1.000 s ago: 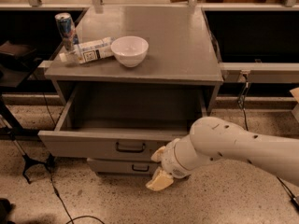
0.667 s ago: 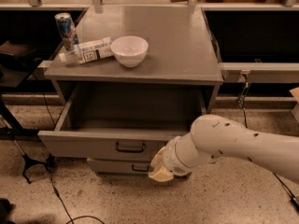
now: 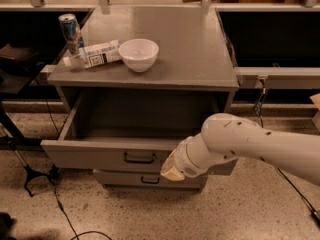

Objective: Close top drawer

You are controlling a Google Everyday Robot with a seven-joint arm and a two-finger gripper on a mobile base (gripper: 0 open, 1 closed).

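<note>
The top drawer [image 3: 100,154] of the grey cabinet stands pulled far out, and its inside looks empty. Its flat grey front carries a small black handle [image 3: 139,157] at the centre. My gripper [image 3: 171,170] comes in from the right on a thick white arm [image 3: 250,141]. Its yellowish tip lies against the drawer front, just right of the handle and a little below it. The arm hides the right part of the drawer front.
On the cabinet top [image 3: 195,49] stand a white bowl [image 3: 138,54], a lying white bottle [image 3: 95,54] and an upright can [image 3: 70,30]. A lower drawer [image 3: 145,179] shows under the open one. Black cables and a stand foot [image 3: 30,176] lie on the speckled floor at the left.
My gripper has moved towards the cabinet, from in front of the lower drawer to the top drawer's front. The drawer has not visibly moved.
</note>
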